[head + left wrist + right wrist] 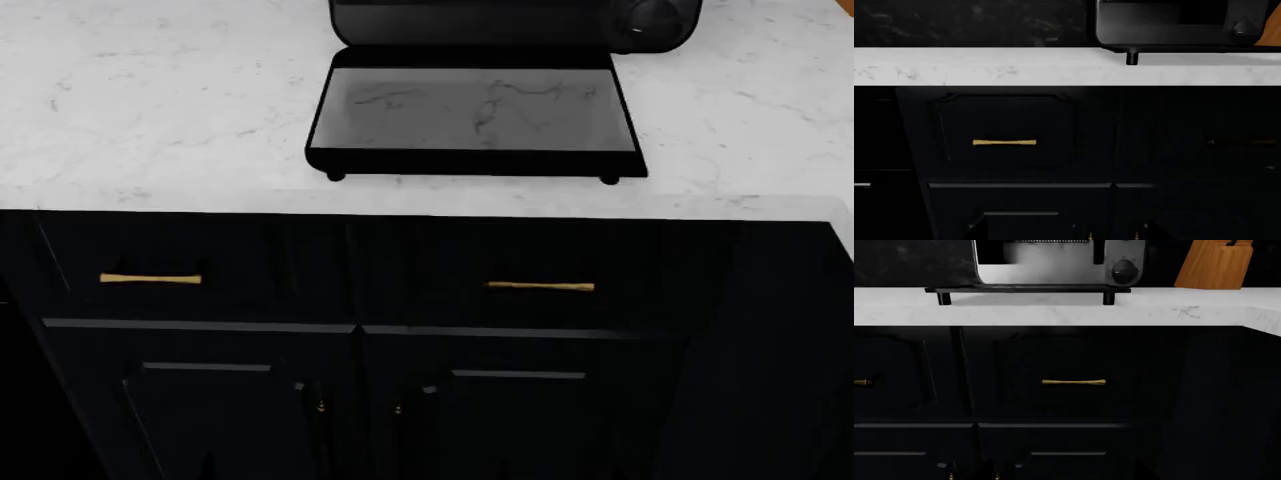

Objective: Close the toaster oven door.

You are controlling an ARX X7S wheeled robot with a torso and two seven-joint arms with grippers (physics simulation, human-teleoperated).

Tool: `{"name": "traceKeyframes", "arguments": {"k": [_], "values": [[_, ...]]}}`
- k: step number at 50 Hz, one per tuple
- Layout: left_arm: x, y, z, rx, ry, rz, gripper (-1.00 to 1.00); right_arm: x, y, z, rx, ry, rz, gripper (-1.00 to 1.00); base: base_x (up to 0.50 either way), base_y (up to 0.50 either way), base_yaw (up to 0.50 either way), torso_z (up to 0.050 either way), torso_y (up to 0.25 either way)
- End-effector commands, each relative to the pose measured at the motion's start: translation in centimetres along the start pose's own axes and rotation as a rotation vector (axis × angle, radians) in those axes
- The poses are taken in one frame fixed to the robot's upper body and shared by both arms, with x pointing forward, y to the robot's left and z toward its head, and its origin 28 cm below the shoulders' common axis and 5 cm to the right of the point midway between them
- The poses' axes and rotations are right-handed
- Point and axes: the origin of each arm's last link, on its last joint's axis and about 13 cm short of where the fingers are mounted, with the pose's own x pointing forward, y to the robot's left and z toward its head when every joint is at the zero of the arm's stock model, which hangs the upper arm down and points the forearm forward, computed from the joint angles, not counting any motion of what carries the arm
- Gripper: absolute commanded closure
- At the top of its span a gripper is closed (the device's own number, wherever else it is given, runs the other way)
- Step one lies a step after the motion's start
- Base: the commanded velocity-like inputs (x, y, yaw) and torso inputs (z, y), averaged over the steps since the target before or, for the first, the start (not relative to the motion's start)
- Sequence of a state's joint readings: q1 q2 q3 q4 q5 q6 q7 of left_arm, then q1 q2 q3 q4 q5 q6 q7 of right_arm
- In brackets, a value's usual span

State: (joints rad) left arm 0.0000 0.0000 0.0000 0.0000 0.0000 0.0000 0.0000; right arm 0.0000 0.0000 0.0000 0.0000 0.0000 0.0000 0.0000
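Note:
The toaster oven (507,22) stands at the back of the white marble counter (147,110). The toaster oven door (481,108) is open, lying flat toward me, with its bar handle (474,162) along the front edge. In the right wrist view the toaster oven (1054,262) shows with the door (1027,288) seen edge-on. The left wrist view catches the oven's lower front. Both arms are low, facing the dark cabinets and far below the door. The left gripper (1067,236) and right gripper (1059,476) show only as faint dark tips set wide apart, holding nothing.
Dark drawers with gold handles (541,286) (151,278) sit under the counter, with cabinet doors below. A wooden knife block (1217,265) stands right of the oven. The counter's front edge (427,205) overhangs the drawers.

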Motion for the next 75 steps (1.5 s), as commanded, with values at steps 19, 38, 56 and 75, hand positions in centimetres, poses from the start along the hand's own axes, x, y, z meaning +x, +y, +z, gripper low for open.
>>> {"name": "traceKeyframes", "arguments": {"k": [19,38,56,75], "values": [[-0.4,0.0,-0.2,-0.012,0.000,-0.038,-1.00,-0.2,0.1,0.0,0.010,-0.006,0.004,-1.00,0.00,0.00,0.00,0.030,0.010],[-0.6,0.0,0.1,0.013,-0.004,-0.058,-1.00,-0.2,0.2,0.5,0.017,-0.020,0.010,-1.00,0.00,0.00,0.00,0.050,0.018],[6.4,4.5,13.7,0.083,-0.041,-0.018,-1.00,3.6,-4.9,19.4,-0.157,-0.455,-0.124,-1.00,0.00,0.00,0.00,0.008,0.002],[8.2,7.2,20.8,0.133,-0.107,0.036,-1.00,0.5,-6.7,31.2,-0.253,-0.739,-0.191,-1.00,0.00,0.00,0.00,0.000,0.000]]}}
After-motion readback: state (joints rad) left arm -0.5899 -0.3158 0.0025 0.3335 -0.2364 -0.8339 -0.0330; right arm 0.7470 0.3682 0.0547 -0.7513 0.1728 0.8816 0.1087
